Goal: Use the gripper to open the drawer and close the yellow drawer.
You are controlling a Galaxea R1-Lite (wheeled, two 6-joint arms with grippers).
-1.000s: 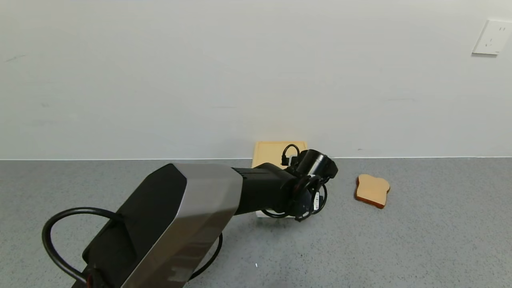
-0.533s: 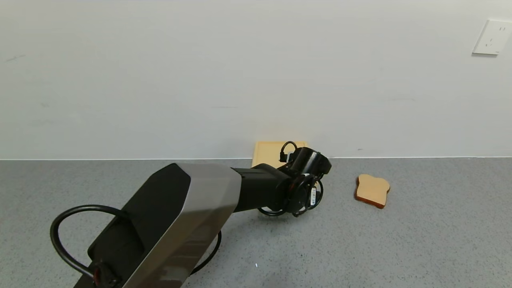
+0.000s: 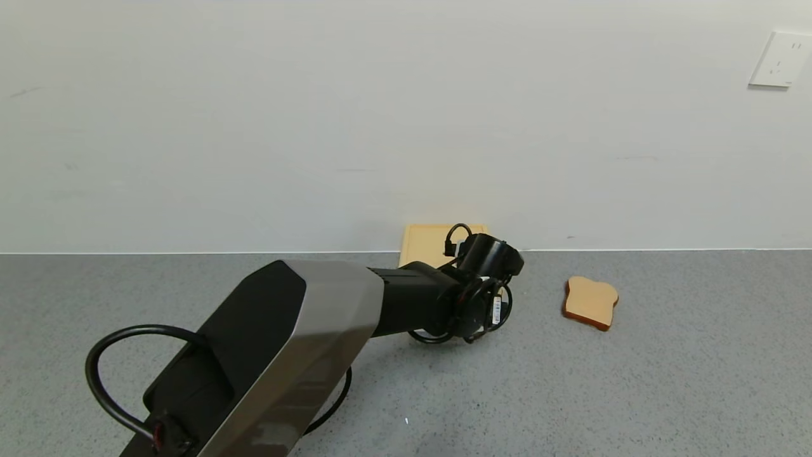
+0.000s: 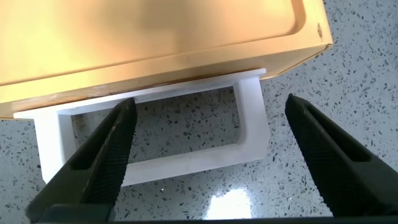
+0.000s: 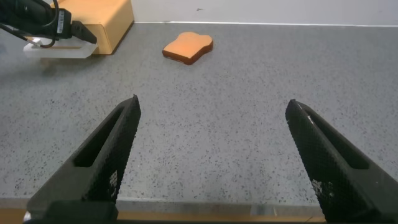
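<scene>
The flat yellow box (image 3: 422, 244) stands against the wall, and the left arm's wrist (image 3: 482, 285) covers its front. In the left wrist view the drawer front (image 4: 155, 43) sits flush in the box, with the white loop handle (image 4: 252, 118) sticking out over the grey table. My left gripper (image 4: 210, 102) is open. Its black fingers (image 4: 106, 149) stand either side of the handle, not touching it. The right wrist view shows the box (image 5: 106, 18) and handle (image 5: 56, 51) far off. My right gripper (image 5: 212, 102) is open and empty, well above the table top.
A tan toast slice (image 3: 591, 303) lies on the grey speckled table (image 3: 634, 381) to the right of the box, and also shows in the right wrist view (image 5: 188, 48). The white wall runs right behind the box. A wall socket (image 3: 779, 59) is at the upper right.
The left arm has moved toward the wall. The white handle that showed below its wrist in the head view is now mostly hidden under it, nearer the box.
</scene>
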